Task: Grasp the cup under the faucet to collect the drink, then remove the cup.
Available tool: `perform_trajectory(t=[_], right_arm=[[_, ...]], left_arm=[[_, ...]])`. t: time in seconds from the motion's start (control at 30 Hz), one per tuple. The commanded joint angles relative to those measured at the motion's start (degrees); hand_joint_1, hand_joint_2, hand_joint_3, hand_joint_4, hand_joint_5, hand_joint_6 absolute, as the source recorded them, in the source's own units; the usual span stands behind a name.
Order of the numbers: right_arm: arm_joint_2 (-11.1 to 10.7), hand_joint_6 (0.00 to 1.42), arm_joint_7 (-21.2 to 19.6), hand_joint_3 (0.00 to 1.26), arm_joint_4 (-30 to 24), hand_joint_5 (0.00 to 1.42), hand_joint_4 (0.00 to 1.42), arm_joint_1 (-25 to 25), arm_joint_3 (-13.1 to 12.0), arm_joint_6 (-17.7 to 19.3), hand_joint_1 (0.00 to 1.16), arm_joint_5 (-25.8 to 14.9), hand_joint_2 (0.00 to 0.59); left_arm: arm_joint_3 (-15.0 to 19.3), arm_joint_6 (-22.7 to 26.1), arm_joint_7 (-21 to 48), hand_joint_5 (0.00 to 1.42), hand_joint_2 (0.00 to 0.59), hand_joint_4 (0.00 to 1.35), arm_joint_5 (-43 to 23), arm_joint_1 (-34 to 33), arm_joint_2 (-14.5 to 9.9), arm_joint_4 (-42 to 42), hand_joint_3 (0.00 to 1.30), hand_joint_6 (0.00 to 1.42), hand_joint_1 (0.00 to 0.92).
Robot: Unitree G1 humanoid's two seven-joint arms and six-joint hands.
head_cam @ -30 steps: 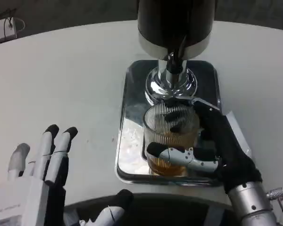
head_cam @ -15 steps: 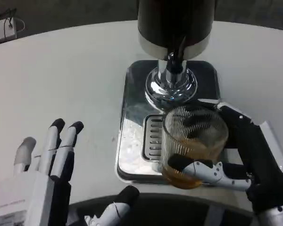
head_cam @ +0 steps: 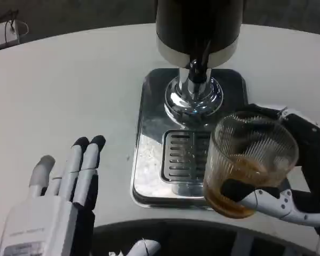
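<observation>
Head view: my right robot hand [head_cam: 288, 184] grips the cup [head_cam: 248, 162] of amber drink, right of the faucet [head_cam: 198, 66], over the tray [head_cam: 149, 160] edge. My left robot hand [head_cam: 58, 205] hovers open above the tabletop [head_cam: 69, 90].

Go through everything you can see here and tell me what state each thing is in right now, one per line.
cup: upright, partly filled with amber drink, held off to the right of the faucet
right hand: grips the cup
left hand: holds nothing, fingers extended
faucet: no drink visibly flowing
drip tray: grate uncovered, nothing standing on it
</observation>
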State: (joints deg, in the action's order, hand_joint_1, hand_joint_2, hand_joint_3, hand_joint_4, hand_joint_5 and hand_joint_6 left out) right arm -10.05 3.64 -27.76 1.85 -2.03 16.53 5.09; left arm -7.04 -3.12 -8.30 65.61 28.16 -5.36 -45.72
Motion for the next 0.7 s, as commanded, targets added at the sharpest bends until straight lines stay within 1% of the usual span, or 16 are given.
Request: perform_trajectory(t=[0.03, 0.17, 0.27, 0.33, 0.47, 0.53, 0.7], right_arm=[[-1.08, 1.42, 1.62, 0.80, -5.51, 1.19, 0.96, 1.29, -1.39, 2.27, 1.16, -2.36, 0.116], [-2.10, 1.42, 3.19, 0.80, -9.50, 1.19, 0.96, 2.71, -1.61, 2.66, 1.16, -3.08, 0.118], [-2.67, 1.42, 4.58, 0.80, -11.10, 1.19, 0.96, 3.64, -1.25, 3.28, 1.16, -3.39, 0.119], [-3.37, 1.42, 5.96, 0.80, -12.15, 1.19, 0.96, 4.78, -0.74, 4.68, 1.16, -3.50, 0.120], [-3.88, 1.42, 7.20, 0.80, -13.49, 1.19, 0.96, 5.99, -0.28, 6.74, 1.16, -3.12, 0.126], [-4.05, 1.42, 7.84, 0.79, -14.04, 1.19, 0.95, 6.51, 0.34, 7.94, 1.16, -2.70, 0.132], [-4.04, 1.42, 8.59, 0.79, -14.05, 1.19, 0.95, 6.64, 1.28, 9.04, 1.16, -2.28, 0.136]], left_arm=[[-0.88, -2.16, 1.39, 0.12, 0.090, 0.00, 1.96, 3.44, -1.39, -3.20, 0.01, 0.00, 0.000], [-2.08, -4.27, 2.23, 0.11, 0.084, 0.00, 3.93, 5.44, -2.01, -5.24, 0.00, 0.00, 0.000], [-2.49, -5.22, 2.42, 0.11, 0.079, 0.00, 4.83, 6.41, -1.81, -5.95, 0.00, 0.00, 0.000], [-2.55, -5.59, 2.52, 0.11, 0.076, 0.00, 5.05, 7.09, -1.58, -6.44, 0.00, 0.00, 0.000], [-2.16, -5.97, 3.58, 0.11, 0.073, 0.00, 4.98, 8.09, -1.64, -7.51, 0.00, 0.00, 0.000], [-2.06, -6.20, 4.73, 0.11, 0.071, 0.00, 5.06, 8.35, -1.78, -8.08, 0.00, 0.00, 0.000], [-2.78, -7.07, 7.46, 0.10, 0.068, 0.00, 6.71, 7.71, -1.70, -8.76, 0.00, 0.00, 0.000]])
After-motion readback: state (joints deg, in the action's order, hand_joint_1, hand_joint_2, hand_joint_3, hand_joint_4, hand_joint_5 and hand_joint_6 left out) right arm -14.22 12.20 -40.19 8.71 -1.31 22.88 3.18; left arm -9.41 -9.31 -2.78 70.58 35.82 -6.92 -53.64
